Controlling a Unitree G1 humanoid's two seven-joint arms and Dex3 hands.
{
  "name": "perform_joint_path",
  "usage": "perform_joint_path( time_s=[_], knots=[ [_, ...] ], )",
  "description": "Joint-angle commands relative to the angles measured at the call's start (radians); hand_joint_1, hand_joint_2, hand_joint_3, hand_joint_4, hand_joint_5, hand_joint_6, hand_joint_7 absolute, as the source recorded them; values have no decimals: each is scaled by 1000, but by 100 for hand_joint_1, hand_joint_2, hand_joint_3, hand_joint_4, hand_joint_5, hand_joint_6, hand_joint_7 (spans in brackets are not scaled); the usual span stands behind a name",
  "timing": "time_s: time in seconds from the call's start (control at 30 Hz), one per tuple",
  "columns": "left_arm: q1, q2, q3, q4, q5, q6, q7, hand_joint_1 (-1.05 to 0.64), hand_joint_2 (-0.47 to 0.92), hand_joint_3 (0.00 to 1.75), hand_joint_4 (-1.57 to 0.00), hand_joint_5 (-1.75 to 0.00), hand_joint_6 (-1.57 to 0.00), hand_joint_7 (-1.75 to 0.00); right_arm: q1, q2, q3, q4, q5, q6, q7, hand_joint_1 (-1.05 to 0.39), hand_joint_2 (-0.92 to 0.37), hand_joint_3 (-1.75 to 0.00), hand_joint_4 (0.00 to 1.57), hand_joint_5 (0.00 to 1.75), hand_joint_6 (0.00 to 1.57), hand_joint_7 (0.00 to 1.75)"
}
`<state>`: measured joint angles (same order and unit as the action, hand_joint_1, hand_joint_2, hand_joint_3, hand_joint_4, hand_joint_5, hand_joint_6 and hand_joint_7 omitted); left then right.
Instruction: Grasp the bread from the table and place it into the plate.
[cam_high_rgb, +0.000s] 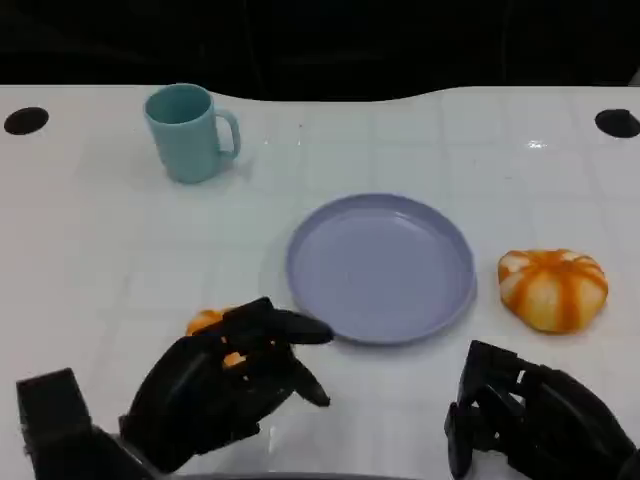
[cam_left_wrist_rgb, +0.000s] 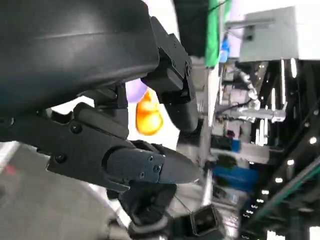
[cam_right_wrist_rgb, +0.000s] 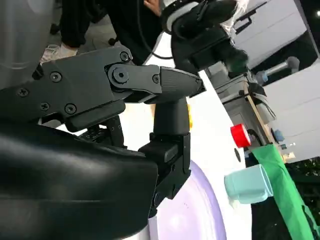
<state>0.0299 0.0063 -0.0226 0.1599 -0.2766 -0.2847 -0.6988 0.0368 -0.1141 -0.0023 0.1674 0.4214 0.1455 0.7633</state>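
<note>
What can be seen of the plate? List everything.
The plate is round, shallow and pale lavender, with a raised rim and a smooth matte surface that looks like plastic. It lies flat and upright on the white table near the middle, holding nothing. The left hand is just off its near-left rim; no fingertip touches it. The orange-and-white bread lies apart to its right, the teal mug beyond it to the left.

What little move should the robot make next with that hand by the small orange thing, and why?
Probably open the left hand wider and lower it to the small orange bread. The fingers are still opening, well above the table, and the purple plate lies just beyond, bare. The fingers do not grip the bread yet. The right hand rests near the larger bread.
</note>
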Motion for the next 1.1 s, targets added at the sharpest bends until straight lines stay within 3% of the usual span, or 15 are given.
perform_joint_path(
  time_s=[0.03,0.23,0.5,0.67,0.87,1.1],
  knots=[
    [-3,52,7,-29,146,-178,97,-81,92,33,-37,-93,-48,-18,6,-6,-8,-20,17,12,0,-54,-92,-42,61,175,39,174],
    [-13,115,8,-70,270,-250,199,-69,92,17,-30,-84,-44,-10,10,-10,-5,-26,15,6,4,-54,-92,-42,61,175,39,174],
    [15,239,11,-236,646,-242,384,-72,92,16,-16,-81,-37,-3,16,-10,-5,-33,19,6,8,-54,-92,-42,60,175,38,174],
    [41,291,-8,-333,876,-204,478,-76,92,14,-15,-72,-34,-1,22,-9,0,-43,8,3,-4,-55,-92,-42,59,175,38,173],
    [39,328,-69,-403,1132,-80,506,-81,92,19,-16,-60,-30,-1,20,-5,-2,-42,13,5,-5,-53,-92,-43,60,175,38,173],
    [8,288,-197,-404,1358,132,503,-81,92,10,-26,-50,-29,0,16,-8,-9,-34,18,5,0,-53,-92,-43,62,175,40,173]
  ],
)
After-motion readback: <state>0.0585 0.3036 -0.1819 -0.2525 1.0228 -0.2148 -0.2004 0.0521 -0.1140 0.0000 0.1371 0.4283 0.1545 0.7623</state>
